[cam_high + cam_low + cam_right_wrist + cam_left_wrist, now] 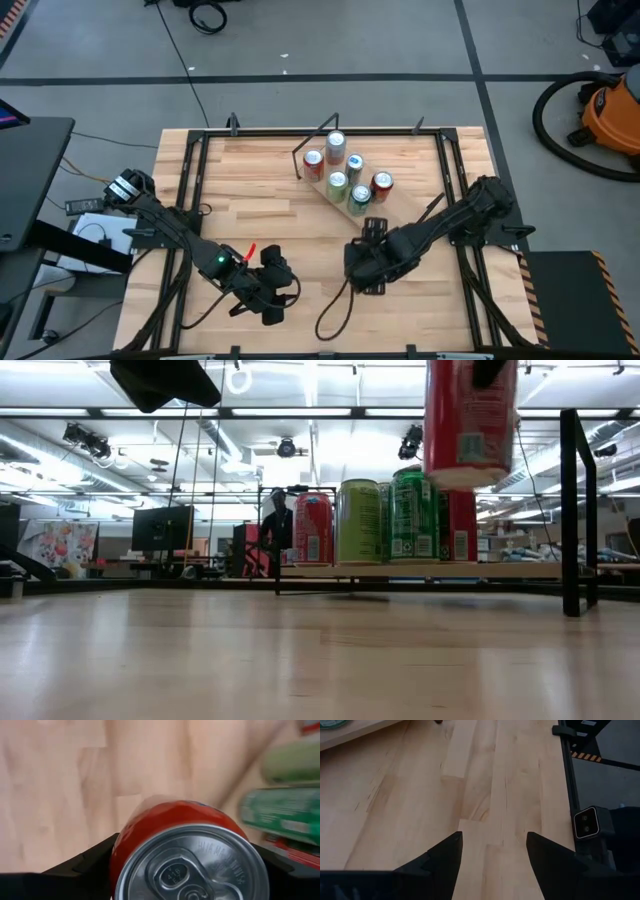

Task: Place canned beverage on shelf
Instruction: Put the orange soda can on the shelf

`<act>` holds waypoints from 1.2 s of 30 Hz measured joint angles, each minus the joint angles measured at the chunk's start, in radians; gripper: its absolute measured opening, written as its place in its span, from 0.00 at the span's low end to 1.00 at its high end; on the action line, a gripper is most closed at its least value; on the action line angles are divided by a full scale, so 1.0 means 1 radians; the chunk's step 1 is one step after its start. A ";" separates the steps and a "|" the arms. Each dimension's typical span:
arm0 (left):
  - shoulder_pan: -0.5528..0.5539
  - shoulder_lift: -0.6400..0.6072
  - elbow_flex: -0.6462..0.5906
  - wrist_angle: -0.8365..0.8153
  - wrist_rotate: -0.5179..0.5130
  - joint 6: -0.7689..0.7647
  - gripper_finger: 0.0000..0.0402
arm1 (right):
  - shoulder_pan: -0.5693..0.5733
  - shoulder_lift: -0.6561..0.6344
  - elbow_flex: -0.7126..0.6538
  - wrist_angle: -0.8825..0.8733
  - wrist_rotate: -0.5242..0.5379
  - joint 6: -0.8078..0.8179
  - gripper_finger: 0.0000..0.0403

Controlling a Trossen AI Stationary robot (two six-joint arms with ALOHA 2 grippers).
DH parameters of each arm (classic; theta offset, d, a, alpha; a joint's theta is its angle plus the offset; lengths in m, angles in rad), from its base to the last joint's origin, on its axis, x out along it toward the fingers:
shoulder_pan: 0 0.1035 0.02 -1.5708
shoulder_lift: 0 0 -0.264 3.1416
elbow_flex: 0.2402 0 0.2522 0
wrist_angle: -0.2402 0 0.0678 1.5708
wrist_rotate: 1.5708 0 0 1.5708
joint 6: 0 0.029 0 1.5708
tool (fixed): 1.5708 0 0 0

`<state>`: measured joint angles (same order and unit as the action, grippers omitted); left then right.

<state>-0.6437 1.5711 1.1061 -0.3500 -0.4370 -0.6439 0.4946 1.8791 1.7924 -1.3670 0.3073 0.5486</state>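
My right gripper (363,268) is shut on a red can (470,420) and holds it above the near middle of the table. In the right wrist view the can's silver top with its pull tab (190,867) fills the space between the fingers. The shelf (420,571), a light-wood board on thin black legs, stands at the far middle of the table and bears several upright cans (345,175), red, green and silver. My left gripper (494,840) is open and empty over bare tabletop at the near left (276,292). My right gripper pinches the red can between its two fingers, one on each side of the can's wall (125,845), near its top end. The fingers come from above, slanting down. The can stands upright and is lifted clear of the table, its bottom end (468,478) in the air.
Black frame posts (572,510) and rails run along the table's left, right and far edges. A black cable (335,310) loops on the table near the right gripper. Bare tabletop lies between the grippers and the shelf. A person (277,525) stands far behind.
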 joint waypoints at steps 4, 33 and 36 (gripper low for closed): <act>0.000 0.000 0.000 0.000 0.000 0.000 0.58 | -0.020 -0.034 -0.001 -0.040 0.031 0.023 0.82; 0.000 0.000 0.000 0.000 0.000 0.001 0.58 | -0.322 -0.564 -0.652 0.117 0.010 0.162 0.82; 0.000 0.000 0.000 0.000 0.000 0.001 0.58 | -0.365 -0.586 -0.685 0.128 -0.001 0.149 0.82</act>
<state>-0.6437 1.5711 1.1061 -0.3500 -0.4366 -0.6430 0.1293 1.2935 1.1076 -1.2391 0.3059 0.6980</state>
